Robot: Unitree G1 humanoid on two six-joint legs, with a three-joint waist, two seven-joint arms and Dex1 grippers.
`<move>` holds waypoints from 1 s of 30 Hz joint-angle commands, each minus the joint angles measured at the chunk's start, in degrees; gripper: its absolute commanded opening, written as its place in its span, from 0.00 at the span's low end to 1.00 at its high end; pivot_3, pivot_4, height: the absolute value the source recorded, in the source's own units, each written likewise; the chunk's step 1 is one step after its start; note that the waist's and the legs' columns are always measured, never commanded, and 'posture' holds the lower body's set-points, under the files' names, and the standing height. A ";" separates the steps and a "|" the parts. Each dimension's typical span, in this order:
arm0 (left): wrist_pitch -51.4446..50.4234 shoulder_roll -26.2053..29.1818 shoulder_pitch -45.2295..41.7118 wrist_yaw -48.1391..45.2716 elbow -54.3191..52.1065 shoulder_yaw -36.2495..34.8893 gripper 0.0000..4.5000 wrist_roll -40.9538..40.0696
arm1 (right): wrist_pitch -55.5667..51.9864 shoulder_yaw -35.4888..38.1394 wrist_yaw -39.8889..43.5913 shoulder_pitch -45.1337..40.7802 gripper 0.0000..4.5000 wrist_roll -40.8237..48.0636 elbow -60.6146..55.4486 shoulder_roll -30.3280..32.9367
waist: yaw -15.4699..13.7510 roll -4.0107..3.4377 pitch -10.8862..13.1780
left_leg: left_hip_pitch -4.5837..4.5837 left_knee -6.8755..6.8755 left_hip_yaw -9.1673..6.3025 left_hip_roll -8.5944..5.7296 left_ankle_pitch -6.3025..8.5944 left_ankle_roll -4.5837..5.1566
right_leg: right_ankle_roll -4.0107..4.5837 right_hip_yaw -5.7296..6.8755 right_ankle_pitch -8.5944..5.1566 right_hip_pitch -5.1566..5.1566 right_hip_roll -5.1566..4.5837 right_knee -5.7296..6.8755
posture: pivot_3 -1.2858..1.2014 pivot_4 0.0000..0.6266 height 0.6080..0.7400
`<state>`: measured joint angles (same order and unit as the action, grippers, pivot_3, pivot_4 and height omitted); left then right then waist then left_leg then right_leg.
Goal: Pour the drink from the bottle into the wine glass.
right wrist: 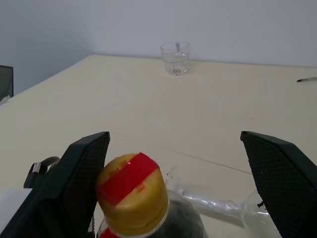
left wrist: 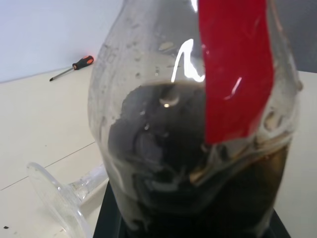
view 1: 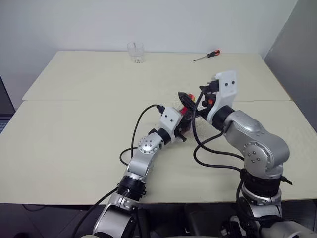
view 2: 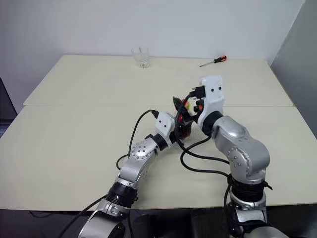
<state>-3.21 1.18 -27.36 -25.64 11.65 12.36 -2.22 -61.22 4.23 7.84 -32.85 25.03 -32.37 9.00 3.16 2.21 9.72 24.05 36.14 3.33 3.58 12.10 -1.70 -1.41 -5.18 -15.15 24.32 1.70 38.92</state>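
bottle point(right wrist: 136, 198): mid-table, between both grippers
wine glass point(left wrist: 59, 196): lying on the table point(view 1: 74, 124) just beside bottle
tumbler point(view 1: 135, 52): far edge
screwdriver point(view 1: 207, 55): far edge, right of tumbler

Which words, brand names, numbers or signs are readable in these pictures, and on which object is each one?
None can be read.
Bottle: its red strip is plain, with no print.
Yellow cap: only a plain red stripe.
Tumbler and screwdriver: no markings to be made out.
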 commanded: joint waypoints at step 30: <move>2.37 -0.28 -0.22 0.61 -3.25 -1.95 0.19 -0.97 | 1.52 -0.39 0.03 -1.27 1.00 9.97 -2.63 4.21 | 0.03 0.01 0.00 | 0.01 0.01 -0.02 0.00 0.00 0.00 | 0.00 -0.02 0.00 -0.03 0.03 -0.04 | 0.52 0.24 1.00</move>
<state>-2.87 1.32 -27.29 -25.42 11.59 10.61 -2.64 -61.64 4.27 8.33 -33.00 35.60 -33.94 13.39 3.20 2.21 9.72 24.05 36.14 3.31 3.58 12.10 -1.70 -1.41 -5.20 -15.15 24.29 1.74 38.88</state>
